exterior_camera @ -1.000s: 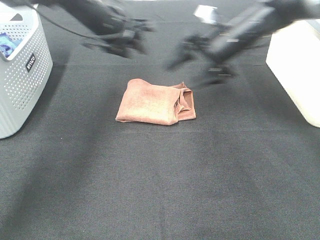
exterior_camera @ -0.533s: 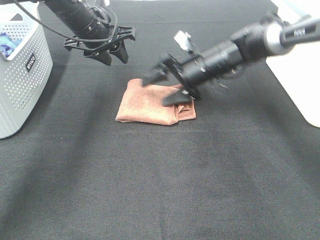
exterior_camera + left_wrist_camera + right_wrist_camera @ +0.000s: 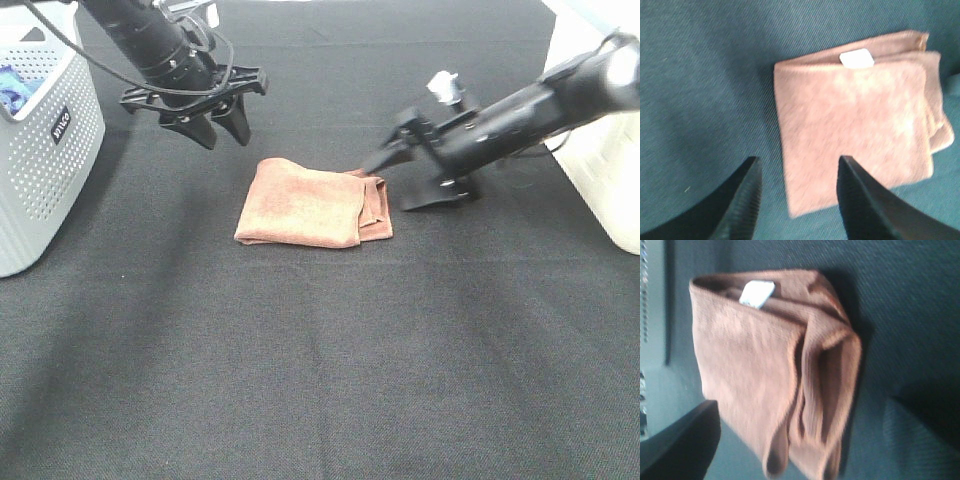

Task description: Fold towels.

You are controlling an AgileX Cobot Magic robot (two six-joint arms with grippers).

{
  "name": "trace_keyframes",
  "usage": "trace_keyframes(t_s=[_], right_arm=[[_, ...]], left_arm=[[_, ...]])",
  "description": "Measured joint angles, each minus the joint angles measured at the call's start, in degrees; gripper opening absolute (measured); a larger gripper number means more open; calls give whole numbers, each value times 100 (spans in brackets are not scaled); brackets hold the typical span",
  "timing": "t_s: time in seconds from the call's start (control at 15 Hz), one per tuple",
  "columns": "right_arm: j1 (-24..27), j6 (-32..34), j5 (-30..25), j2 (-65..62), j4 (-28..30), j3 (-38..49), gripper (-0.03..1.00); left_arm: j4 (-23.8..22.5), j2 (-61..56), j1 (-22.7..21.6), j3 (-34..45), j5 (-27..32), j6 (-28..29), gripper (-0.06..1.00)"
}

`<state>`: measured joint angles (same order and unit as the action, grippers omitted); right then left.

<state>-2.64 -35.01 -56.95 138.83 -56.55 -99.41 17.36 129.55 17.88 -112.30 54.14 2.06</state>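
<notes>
A salmon-brown towel [image 3: 310,205] lies folded on the black table cloth, with loose layered edges on its right side. It also shows in the left wrist view [image 3: 855,125], white tag up, and in the right wrist view [image 3: 770,370]. My left gripper [image 3: 222,135] is open and empty, hovering just behind the towel's far left corner; its fingers [image 3: 740,200] frame the towel's edge. My right gripper [image 3: 403,182] is open and empty, low at the towel's right edge, one fingertip close to the far right corner.
A white perforated basket [image 3: 50,150] holding something blue stands at the left edge. A white box [image 3: 590,130] stands at the right edge. Black cloth [image 3: 320,380] covers the table around and in front of the towel.
My right gripper has drawn back to the right, from over the towel to beside its right edge. The left gripper has shifted a little behind the towel and is still moving. The towel's loose layers on the right have shifted and lie flatter.
</notes>
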Motion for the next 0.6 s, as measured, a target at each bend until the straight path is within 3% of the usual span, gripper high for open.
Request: trace_keyframes(t_s=[0.27, 0.47, 0.6], right_arm=[[-6, 441, -985, -945, 344, 0, 83], [-6, 1226, -1175, -1811, 1220, 0, 83], [-6, 1891, -1192, -2636, 2131, 0, 83]], left_arm=[[-504, -785, 0, 0, 647, 0, 46], [-900, -1518, 0, 0, 1295, 6, 46], [-1409, -2137, 6, 0, 1524, 201, 46]])
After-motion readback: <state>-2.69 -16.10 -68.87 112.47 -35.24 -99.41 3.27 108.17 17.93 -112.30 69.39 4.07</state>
